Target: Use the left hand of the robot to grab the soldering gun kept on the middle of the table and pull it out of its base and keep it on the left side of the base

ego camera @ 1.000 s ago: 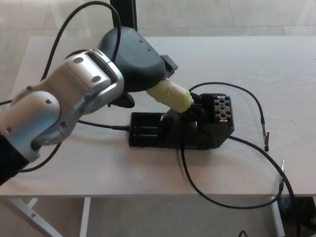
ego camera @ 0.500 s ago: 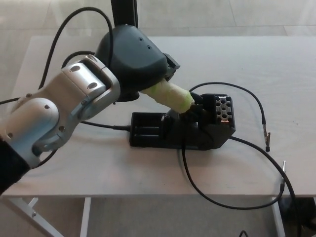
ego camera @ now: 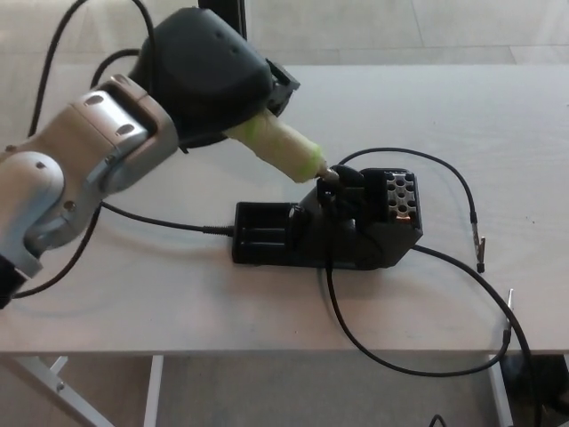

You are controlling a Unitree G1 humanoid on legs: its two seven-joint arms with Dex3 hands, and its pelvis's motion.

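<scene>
1. I am drawing the soldering gun out of the holder, my left hand point(ego camera: 209, 76) gripping its upper end; the black shell of the hand is hiding the fingers, so the grip is judged from the yellow-green handle running out from under it.
2. The gun is lying tilted, handle toward 10 o'clock and tip toward 4 o'clock, with the tip meeting the holder mouth of the base point(ego camera: 329, 227) at table centre. Whether the tip is clear of the holder, I cannot tell.
3. I am holding it along that slant, I judge, so that it slides out along the holder's axis rather than levering the base.
4. The table point(ego camera: 498, 116) space at 9 o'clock of the base is crossed by a black cable point(ego camera: 164, 222); I am treating that side as the set-down spot.
5. Right hand: not showing.
</scene>
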